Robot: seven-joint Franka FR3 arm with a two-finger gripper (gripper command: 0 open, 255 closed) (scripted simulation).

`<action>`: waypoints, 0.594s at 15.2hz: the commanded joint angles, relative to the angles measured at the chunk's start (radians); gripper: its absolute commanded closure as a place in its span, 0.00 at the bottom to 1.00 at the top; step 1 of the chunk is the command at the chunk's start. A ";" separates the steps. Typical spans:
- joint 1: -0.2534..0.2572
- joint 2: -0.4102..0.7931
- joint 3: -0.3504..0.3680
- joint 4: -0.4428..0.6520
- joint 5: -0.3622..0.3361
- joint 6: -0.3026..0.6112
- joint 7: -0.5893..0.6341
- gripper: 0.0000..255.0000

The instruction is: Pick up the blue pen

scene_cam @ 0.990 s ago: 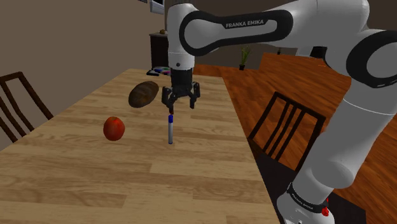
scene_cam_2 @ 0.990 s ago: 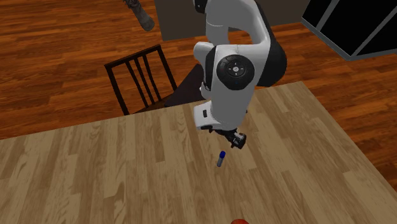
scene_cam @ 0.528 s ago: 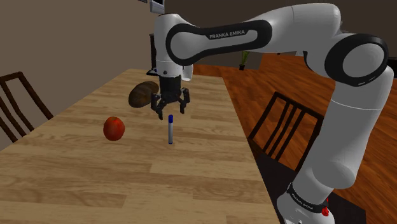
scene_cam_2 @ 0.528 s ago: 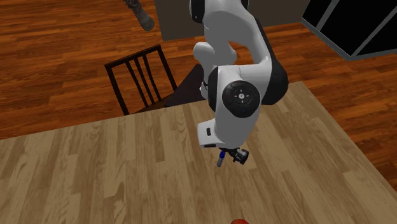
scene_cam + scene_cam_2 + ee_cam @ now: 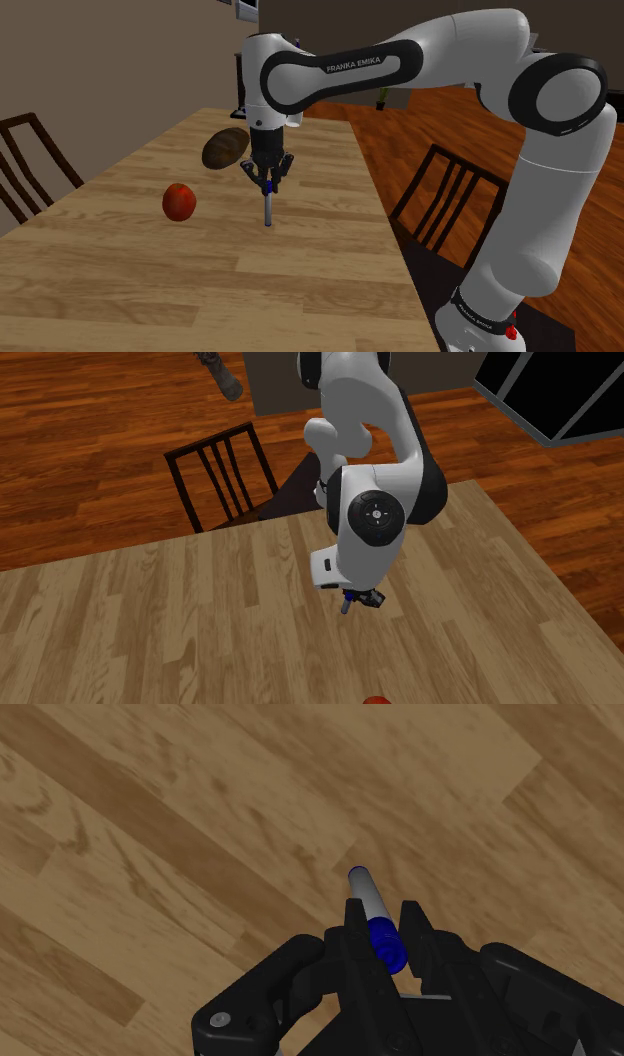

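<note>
Plainly, the all-black two-finger gripper (image 5: pixel 382 910) is around, but not yet closed on, the cap end of the slim blue-capped pen with a grey barrel (image 5: pixel 267 207). The pen stands upright on the pale wooden tabletop (image 5: pixel 150 290) with its lower tip on the wood. We judge the coming hold to be the weak point. The fingers straddle only the round blue cap, close to their tips, and the whole barrel stands ungripped below. A quick lift could let the pen swing like a pendulum, twist between the pads or slide out. A sideways move before the tip clears the wood could drag it and lever it loose. In the shoulder view, a round red apple (image 5: pixel 179 201) lies at about nine o'clock from the pen, well apart. A dark brown oval lump, rather like a potato (image 5: pixel 225 147), sits at about eleven o'clock, farther back. A dark wooden slat-back chair (image 5: pixel 445 195) stands at three o'clock beyond the tabletop's edge. We see nothing of these in the way of a straight upward lift.
</note>
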 commanded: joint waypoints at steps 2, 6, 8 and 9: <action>0.000 0.000 0.000 -0.001 0.000 0.000 0.000 1.00; 0.000 0.000 0.000 -0.001 0.000 0.000 0.000 1.00; 0.000 -0.001 0.000 0.011 0.001 -0.013 0.000 1.00; 0.000 -0.003 0.000 0.023 0.001 -0.026 0.000 1.00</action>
